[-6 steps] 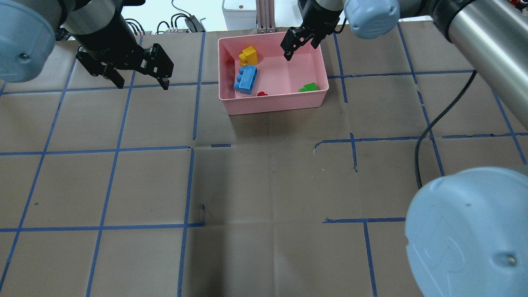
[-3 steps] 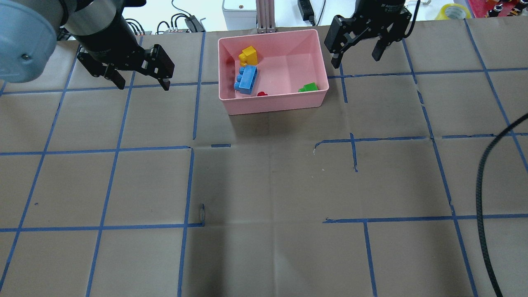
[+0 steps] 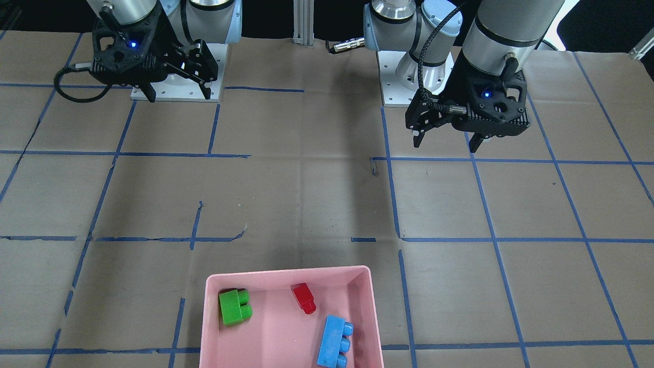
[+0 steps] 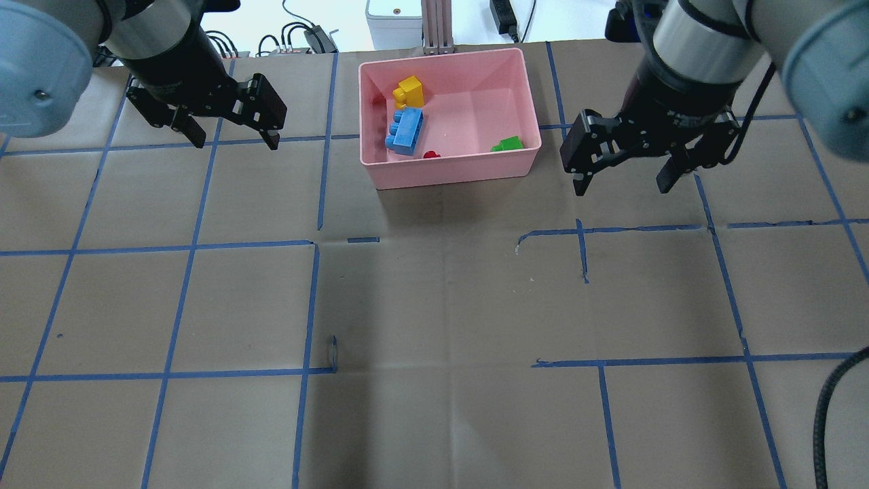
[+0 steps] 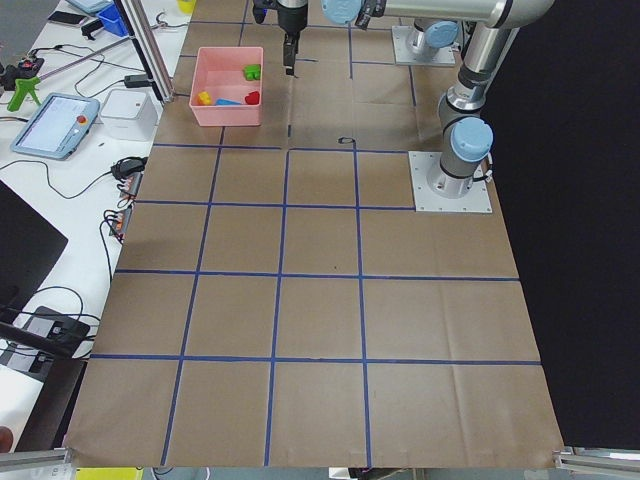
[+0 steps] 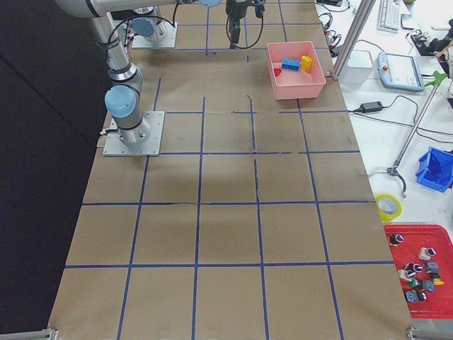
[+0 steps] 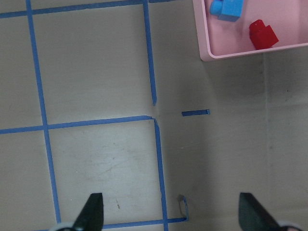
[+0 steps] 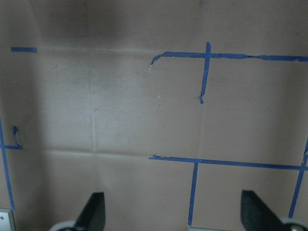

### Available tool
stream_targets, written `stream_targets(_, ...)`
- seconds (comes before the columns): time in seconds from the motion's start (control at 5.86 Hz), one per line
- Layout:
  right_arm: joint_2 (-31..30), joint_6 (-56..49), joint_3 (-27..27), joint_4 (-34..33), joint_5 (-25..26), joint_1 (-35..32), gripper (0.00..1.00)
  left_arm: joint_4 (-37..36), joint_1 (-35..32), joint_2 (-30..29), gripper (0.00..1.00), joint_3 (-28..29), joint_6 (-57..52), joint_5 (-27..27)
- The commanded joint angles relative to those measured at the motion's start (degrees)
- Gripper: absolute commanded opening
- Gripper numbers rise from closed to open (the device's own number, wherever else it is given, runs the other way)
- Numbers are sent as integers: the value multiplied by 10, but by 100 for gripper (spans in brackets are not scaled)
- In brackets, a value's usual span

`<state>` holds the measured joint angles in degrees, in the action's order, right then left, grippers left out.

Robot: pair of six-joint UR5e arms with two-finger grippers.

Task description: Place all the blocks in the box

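The pink box [image 4: 451,170] stands at the table's far middle. In it lie the yellow block [image 4: 409,92], the blue block [image 4: 404,131], the red block [image 4: 430,155] and the green block [image 4: 507,144]. The front-facing view shows the box [image 3: 288,270] with the green [image 3: 234,306], red [image 3: 304,298] and blue [image 3: 334,341] blocks; the yellow one is cut off there. My left gripper [image 4: 234,139] is open and empty, left of the box. My right gripper [image 4: 621,187] is open and empty, right of the box's near corner, apart from it.
Brown paper with a blue tape grid covers the table [image 4: 434,305]. A black cable [image 4: 825,414] hangs at the near right. Small devices and cables [image 4: 390,20] lie beyond the far edge. The left wrist view shows the box's corner [image 7: 231,54].
My right gripper, open and empty, has moved from above the box out to its right and then nearer to the robot. The left gripper and the blocks have not moved.
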<state>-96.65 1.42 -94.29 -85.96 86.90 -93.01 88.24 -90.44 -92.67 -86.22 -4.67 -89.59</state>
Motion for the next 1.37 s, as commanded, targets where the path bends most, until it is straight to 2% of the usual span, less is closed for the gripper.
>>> stream_targets(0.0, -32, 5, -48, -35, 27, 3, 100, 0, 0, 1, 100, 0, 0, 0)
stream_targets(1.2, -24, 2, -47, -41, 24, 1, 100, -1, 0, 1, 100, 0, 0, 0)
